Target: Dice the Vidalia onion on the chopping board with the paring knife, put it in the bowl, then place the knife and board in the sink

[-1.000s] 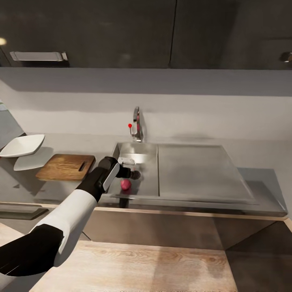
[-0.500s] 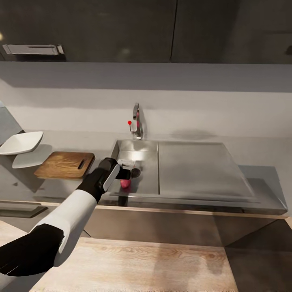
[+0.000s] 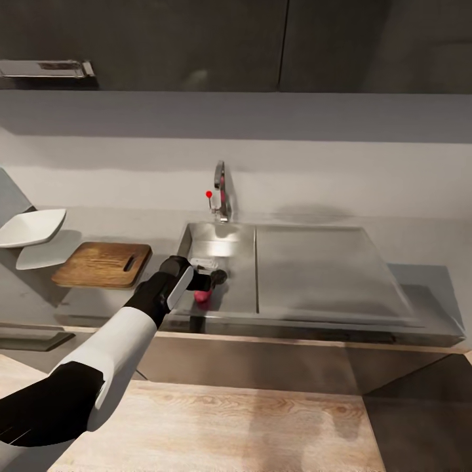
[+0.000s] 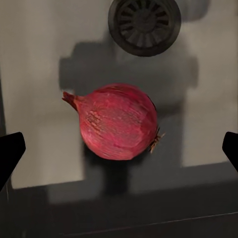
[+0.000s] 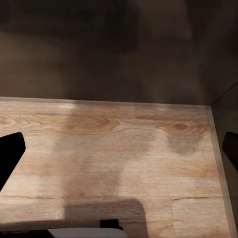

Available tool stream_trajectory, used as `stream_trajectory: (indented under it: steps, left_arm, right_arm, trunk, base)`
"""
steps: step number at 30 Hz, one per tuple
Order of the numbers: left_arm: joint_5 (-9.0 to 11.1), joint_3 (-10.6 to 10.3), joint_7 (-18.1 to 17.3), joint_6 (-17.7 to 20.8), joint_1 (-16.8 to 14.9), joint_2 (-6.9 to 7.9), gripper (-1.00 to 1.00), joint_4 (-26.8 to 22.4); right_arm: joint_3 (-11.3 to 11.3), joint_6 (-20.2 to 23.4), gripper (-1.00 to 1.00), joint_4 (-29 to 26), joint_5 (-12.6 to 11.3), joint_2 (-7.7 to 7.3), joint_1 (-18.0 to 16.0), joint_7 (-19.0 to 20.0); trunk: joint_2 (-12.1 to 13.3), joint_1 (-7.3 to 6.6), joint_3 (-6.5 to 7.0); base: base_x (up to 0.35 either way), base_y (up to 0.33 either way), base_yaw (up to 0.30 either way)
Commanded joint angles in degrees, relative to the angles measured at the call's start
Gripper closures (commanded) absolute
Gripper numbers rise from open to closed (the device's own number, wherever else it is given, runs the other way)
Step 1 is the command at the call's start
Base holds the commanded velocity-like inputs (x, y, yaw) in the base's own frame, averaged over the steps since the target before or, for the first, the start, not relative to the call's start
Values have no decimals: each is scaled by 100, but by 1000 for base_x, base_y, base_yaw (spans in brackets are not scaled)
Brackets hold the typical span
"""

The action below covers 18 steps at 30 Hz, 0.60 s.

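Head view, sink: the rectangular grey steel sink (image 3: 216,262) sits in the glossy grey countertop (image 3: 419,249), its flat drainboard to the right.
Head view, onion: the small round pink-red Vidalia onion (image 3: 203,297) lies on the basin floor at the near edge, just below the left gripper (image 3: 211,280).
Head view, board and bowl: the brown wooden chopping board (image 3: 101,265) lies left of the sink; the shallow white squarish bowl (image 3: 31,227) is farther left.
Left wrist view, onion: the onion (image 4: 119,121) is centred between the two dark fingertips (image 4: 10,153), straight ahead of the gripper, its stem-to-root axis running across the gap, the round dark drain (image 4: 144,23) beyond it.
Left wrist view, gripper: spread wide, both tips clear of the onion.
Right wrist view: the right gripper (image 5: 119,153) is spread, over the light wooden floor (image 5: 119,144), so the left arm is judged nearer.
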Motion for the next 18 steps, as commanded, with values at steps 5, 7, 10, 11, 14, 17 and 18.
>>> stream_trajectory:
  steps: [5,7,10,11,14,17,18]
  left_arm:
    - [58,-19,53,-29,-5,4,-100,139]
    - [58,-19,49,-123,-5,7,-100,189]
    - [57,-19,47,-220,-5,9,-100,224]
    - [55,-19,47,-238,-5,10,-100,231]
    - [54,-19,46,-258,-5,6,-100,238]
    - [53,-19,46,-265,-5,3,-100,239]
    - [53,-19,46,-265,-5,3,-100,238]
  right_arm:
    - [50,-14,-100,5,-20,1,-4,-38]
    - [50,-14,-100,6,-20,5,-4,-38]
    - [50,-14,-100,5,-25,8,-4,-38]
    - [50,-14,-100,6,-23,9,-4,-38]
    - [50,-14,-100,5,-20,9,-4,-38]
    - [50,-14,-100,6,-21,10,-4,-38]
    - [50,-14,-100,6,-21,10,-4,-38]
  trunk:
    - [-10,3,-55]
    - [-10,3,-73]
    - [-10,3,-101]
    - [-10,3,-110]
    - [-10,3,-137]
    - [-10,3,-164]
    - [-10,3,-173]
  base:
    - [13,0,0]
    - [4,0,0]
    - [1,0,0]
    - [8,0,0]
    - [76,0,0]
    - [99,0,0]
    - [58,0,0]
